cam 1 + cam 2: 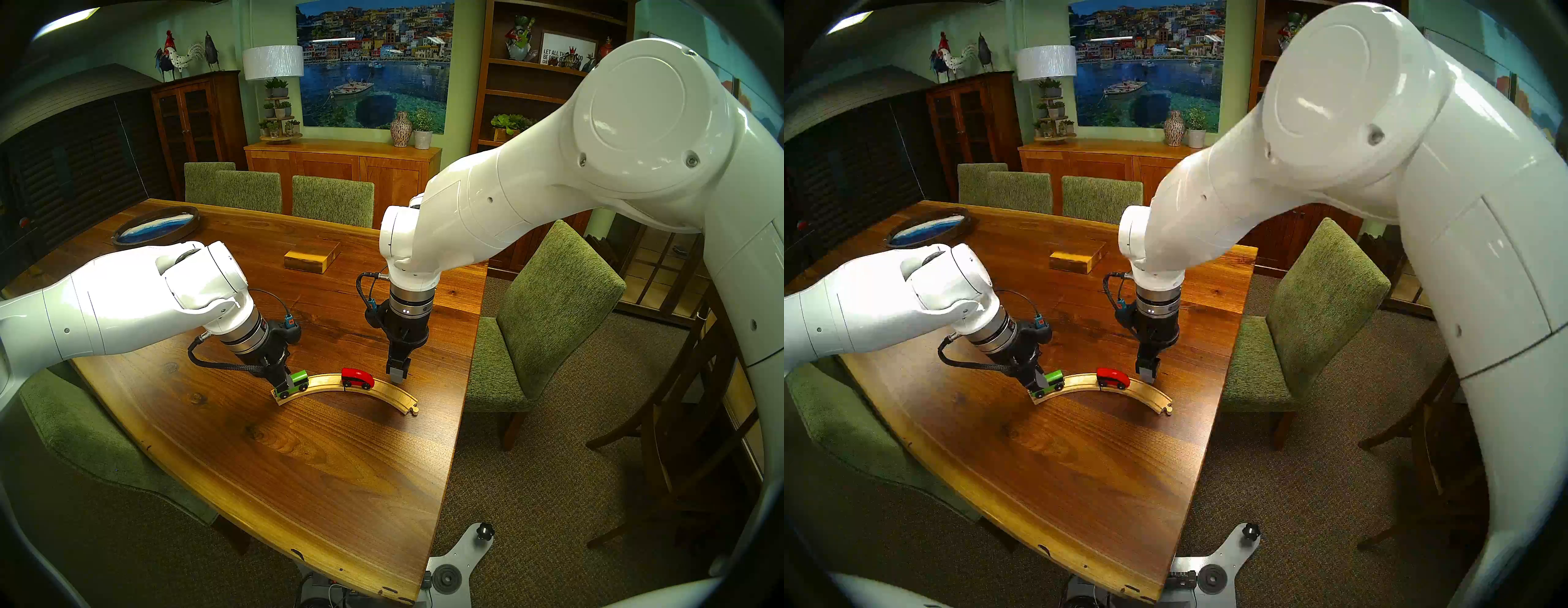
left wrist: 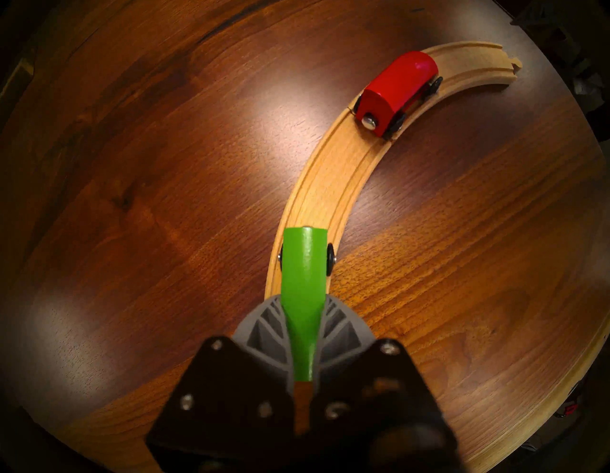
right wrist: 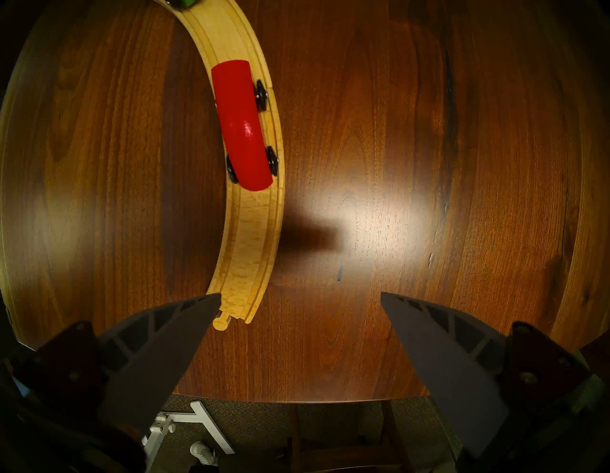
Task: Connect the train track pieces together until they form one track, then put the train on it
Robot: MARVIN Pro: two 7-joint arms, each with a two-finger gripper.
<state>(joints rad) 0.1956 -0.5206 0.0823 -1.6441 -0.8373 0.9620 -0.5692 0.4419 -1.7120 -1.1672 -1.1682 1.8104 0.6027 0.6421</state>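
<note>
Green carriage (image 2: 303, 280) clamped in left pincer (image 2: 303, 333) (on track (image 2: 333, 185)), right pincer (image 3: 298, 299) empty

A home dining room: long wooden table (image 1: 297, 446), green upholstered chairs (image 1: 547, 314), sideboard (image 1: 339, 167) (lamp, potted plants), bookshelf (image 1: 530, 85).

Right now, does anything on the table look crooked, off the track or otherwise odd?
Little stands out. The track is joined into one arc, and the red engine sits on it near the seam. The green carriage is over the track's end, gripped by the left hand and apart from the engine.
</note>
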